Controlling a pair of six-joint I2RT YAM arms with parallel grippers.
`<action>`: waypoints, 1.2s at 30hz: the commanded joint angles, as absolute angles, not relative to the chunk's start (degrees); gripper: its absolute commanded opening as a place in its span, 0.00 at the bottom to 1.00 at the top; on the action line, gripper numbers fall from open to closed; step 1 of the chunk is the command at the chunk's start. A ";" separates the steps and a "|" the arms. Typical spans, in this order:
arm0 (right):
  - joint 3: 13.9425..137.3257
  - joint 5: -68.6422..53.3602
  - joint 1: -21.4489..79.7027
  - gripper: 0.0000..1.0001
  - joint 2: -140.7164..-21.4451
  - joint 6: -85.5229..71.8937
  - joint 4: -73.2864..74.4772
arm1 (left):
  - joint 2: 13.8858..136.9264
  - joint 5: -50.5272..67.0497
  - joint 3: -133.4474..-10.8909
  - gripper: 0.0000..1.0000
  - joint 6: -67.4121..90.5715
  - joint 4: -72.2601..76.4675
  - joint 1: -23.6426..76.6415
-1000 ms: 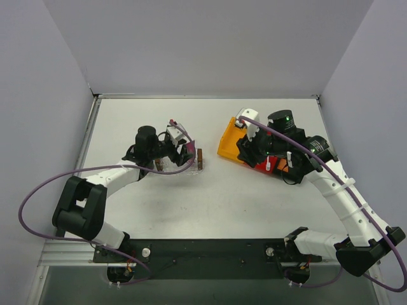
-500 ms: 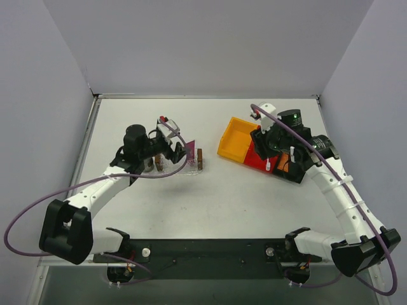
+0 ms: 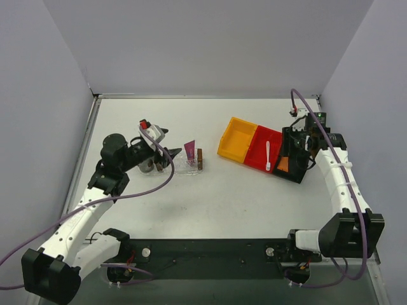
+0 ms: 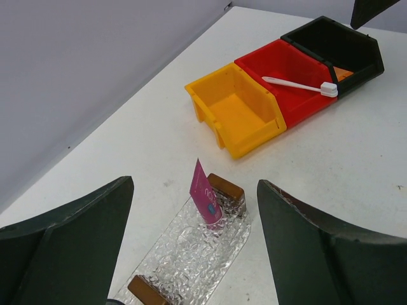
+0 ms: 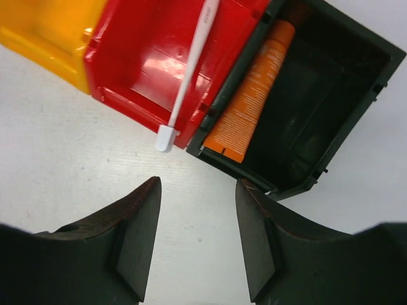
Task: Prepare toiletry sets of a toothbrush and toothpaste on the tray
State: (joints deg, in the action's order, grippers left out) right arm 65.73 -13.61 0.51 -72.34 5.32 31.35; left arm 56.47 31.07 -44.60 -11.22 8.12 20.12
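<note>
The toothbrush [image 3: 269, 156] lies in the red bin [image 3: 256, 141] right of centre in the overhead view, its head toward the lower edge of the frame. That bin sits between a yellow bin [image 3: 233, 140] on its left and a black bin [image 3: 296, 152] on its right, all three touching, and the orange toothpaste [image 3: 283, 165] shows in the black one. Left of centre, well apart from the bins, stands the tray [image 3: 181, 169], with the pink toothpaste [image 3: 189, 149] propped at its right end against a brown block. The left gripper [image 3: 168, 143] hangs above the left half of the tray, jaws spread and empty. From the left wrist, the tray lies low in the middle between the two dark fingers; the pink tube stands tilted inside it against the farther wooden block, and the bins lie at upper right, the white brush across the red one. From the right wrist, the right gripper [image 5: 197, 183] sits at the bottom of the frame, its fingers parted with nothing between them, above bare table just below the bins. The brush head pokes over the red bin's lower rim, beside the black bin. The orange tube lies along that bin's left wall.
</note>
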 commanded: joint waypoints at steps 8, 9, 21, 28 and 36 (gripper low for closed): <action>63.46 -12.66 -7.47 0.44 -82.87 1.76 27.07 | 50.89 29.71 -45.09 0.89 -10.81 0.26 19.51; 63.28 -12.31 -7.99 0.43 -83.58 1.76 26.55 | 50.89 29.71 -45.09 0.89 -10.72 0.18 19.51; 65.30 -19.15 -13.01 0.43 -95.09 2.29 25.66 | 51.24 30.23 -44.30 0.89 -10.90 0.17 19.34; 66.62 -27.24 -15.73 0.43 -98.70 2.29 25.58 | 51.42 30.50 -43.68 0.89 -10.99 0.62 19.34; 67.24 -32.60 -18.19 0.41 -102.56 2.64 25.58 | 51.85 30.67 -43.15 0.89 -10.72 1.84 19.25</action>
State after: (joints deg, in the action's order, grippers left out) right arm 65.65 -28.45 -17.06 -100.90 2.55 24.56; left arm 51.72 30.35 -43.22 -11.09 -0.19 19.68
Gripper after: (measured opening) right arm 0.420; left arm 0.893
